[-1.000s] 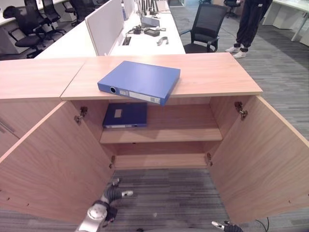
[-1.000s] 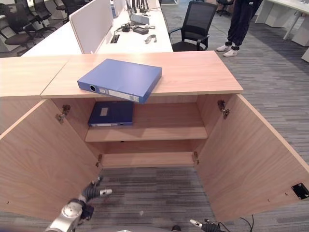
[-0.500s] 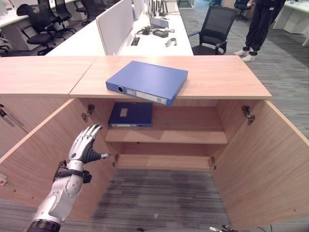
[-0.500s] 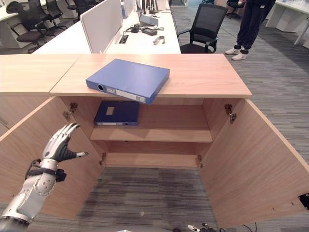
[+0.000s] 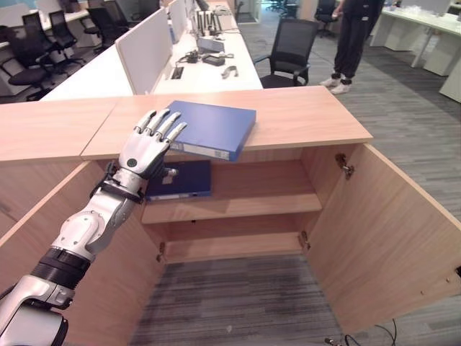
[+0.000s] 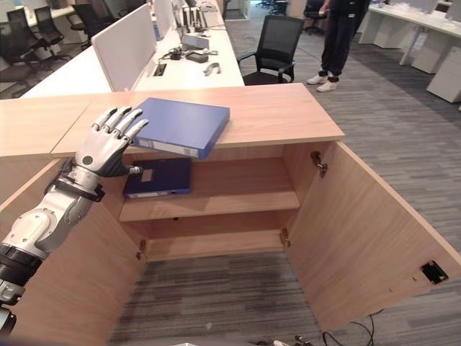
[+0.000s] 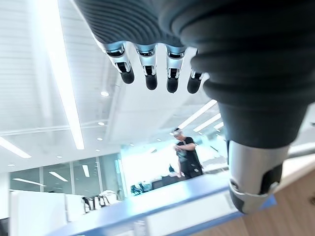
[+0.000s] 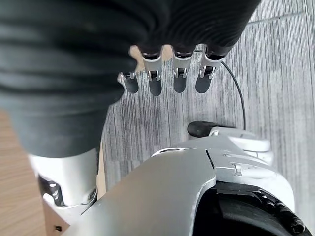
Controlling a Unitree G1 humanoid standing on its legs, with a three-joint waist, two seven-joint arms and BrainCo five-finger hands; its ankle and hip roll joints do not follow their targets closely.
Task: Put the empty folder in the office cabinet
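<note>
A blue folder (image 5: 212, 128) lies flat on the wooden cabinet's top (image 5: 310, 115), one corner jutting past the front edge. My left hand (image 5: 148, 148) is raised before the folder's near left end, open, fingers straight and spread; whether it touches the folder I cannot tell. In the left wrist view the folder's spine (image 7: 162, 206) lies just past the thumb (image 7: 251, 187). A second blue folder (image 5: 181, 180) rests on the upper shelf at the left. My right hand (image 8: 162, 81) hangs low over the carpet, fingers relaxed, holding nothing.
Both cabinet doors stand wide open, right door (image 5: 389, 238) and left door (image 5: 130, 288). The upper shelf's right half (image 5: 266, 202) and the lower shelf (image 5: 230, 245) are bare. Behind stand white desks (image 5: 108, 68), a black chair (image 5: 288, 61) and a person (image 5: 353, 36).
My left hand rose from below the cabinet's top, past the left door, up to the folder's near left end. The camera shifted as well. The folders stayed put.
</note>
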